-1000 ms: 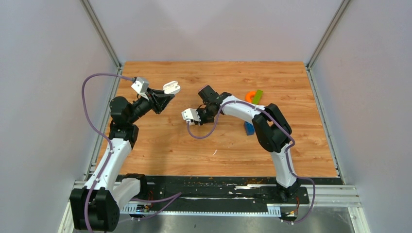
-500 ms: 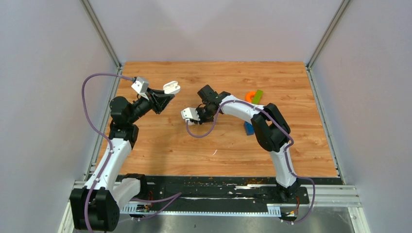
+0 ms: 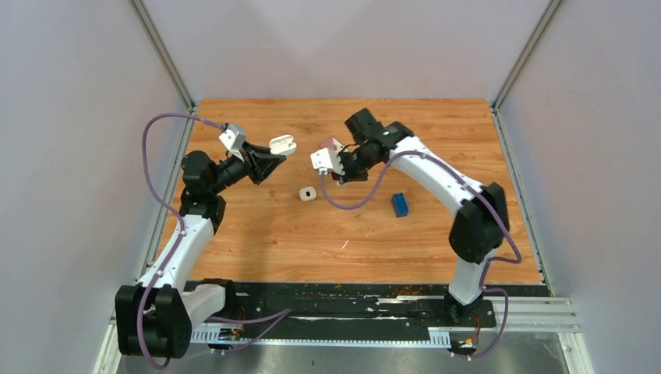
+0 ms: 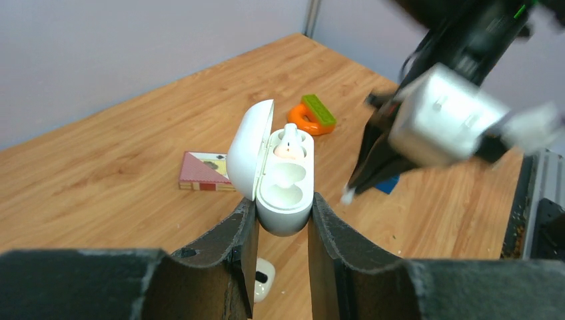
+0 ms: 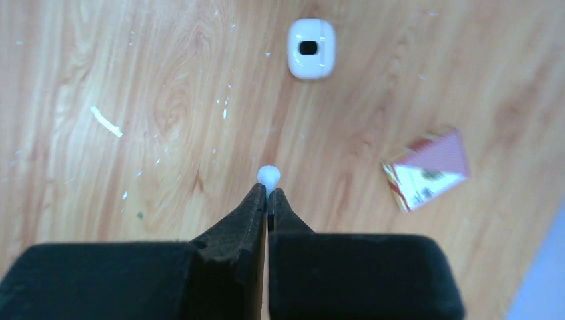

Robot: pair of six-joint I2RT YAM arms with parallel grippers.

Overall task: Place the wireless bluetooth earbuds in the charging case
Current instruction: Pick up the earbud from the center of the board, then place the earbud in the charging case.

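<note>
1. Now the left gripper (image 4: 280, 208) holds the case (image 4: 285, 220) up off the table (image 3: 351, 226). Its jaws are pinched on the lower body, and the lid (image 4: 250, 150) is swung open to one side.
2. One bud (image 4: 290, 139) sits in the far socket, while the near socket (image 4: 283, 175) looks empty.
3. The right gripper (image 5: 268, 195) has its jaws closed on the second bud (image 5: 268, 176), which pokes out just past the tips. In the left wrist view it hangs near the case, off to the right and not touching it.
4. The step in hand looks like carrying the last bud to the open socket, so the task seems roughly half done.
5. The next move calls for bringing the tips over the near socket, lining the stem up with it, lowering gently, and only then letting go. I cannot tell how the stem lies in the grip.
6. The hold on the bud is slight, so a knock on the case rim could twist it loose.
7. Lying on the table are a white pod (image 3: 307, 194), a red card (image 5: 426, 170) and a blue block (image 3: 399, 204).
</note>
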